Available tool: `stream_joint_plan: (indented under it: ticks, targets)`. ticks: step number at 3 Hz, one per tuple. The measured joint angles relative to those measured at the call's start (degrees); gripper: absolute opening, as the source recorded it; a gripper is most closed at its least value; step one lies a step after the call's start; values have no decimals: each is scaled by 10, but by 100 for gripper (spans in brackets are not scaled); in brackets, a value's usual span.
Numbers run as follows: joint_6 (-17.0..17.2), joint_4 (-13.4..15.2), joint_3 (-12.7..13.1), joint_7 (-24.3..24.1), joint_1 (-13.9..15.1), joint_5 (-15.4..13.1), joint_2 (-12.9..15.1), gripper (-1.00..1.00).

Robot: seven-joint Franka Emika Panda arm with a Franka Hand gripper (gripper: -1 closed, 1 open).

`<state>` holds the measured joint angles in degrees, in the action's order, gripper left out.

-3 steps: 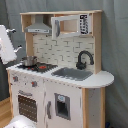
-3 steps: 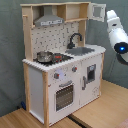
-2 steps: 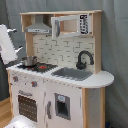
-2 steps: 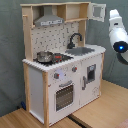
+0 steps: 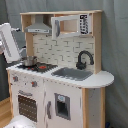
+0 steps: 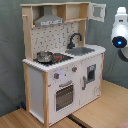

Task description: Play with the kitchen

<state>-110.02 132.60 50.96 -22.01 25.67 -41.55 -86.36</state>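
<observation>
The kitchen [image 5: 65,90] is a white and pale-wood toy unit and stands upright in both exterior views [image 6: 65,85]. It has a black stovetop [image 5: 37,66], a grey sink [image 5: 72,74], a black faucet [image 5: 84,59], a hood [image 5: 39,25] and an oven door [image 6: 64,96] that is closed. A small metal pot [image 6: 44,56] sits on the stovetop. My white arm [image 5: 9,42] hangs in front of the kitchen, apart from it. It appears at the first exterior view's left edge and, with a blue light, at the second exterior view's right [image 6: 120,30]. My gripper [image 5: 21,50] shows as a white block with small dark parts.
A toy microwave [image 5: 70,26] sits in the upper shelf, its door [image 6: 97,11] open. A grey curtain [image 5: 115,45] hangs behind the unit. The floor [image 6: 102,107] is pale wood. A white rounded object [image 5: 20,122] lies at the bottom of the first exterior view.
</observation>
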Motion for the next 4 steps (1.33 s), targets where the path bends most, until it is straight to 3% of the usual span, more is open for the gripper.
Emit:
stream_joint_plan:
  ticks: [1,2,3,4]
  targets:
    - [24,3,-29,-37,14,-21,15,100]
    - [23,4,-47,-40,35,-22,23,100]
    - [23,4,-50,-39,39,-22,23,-100]
    - [14,8,-65,-39,57,-22,25,-100]
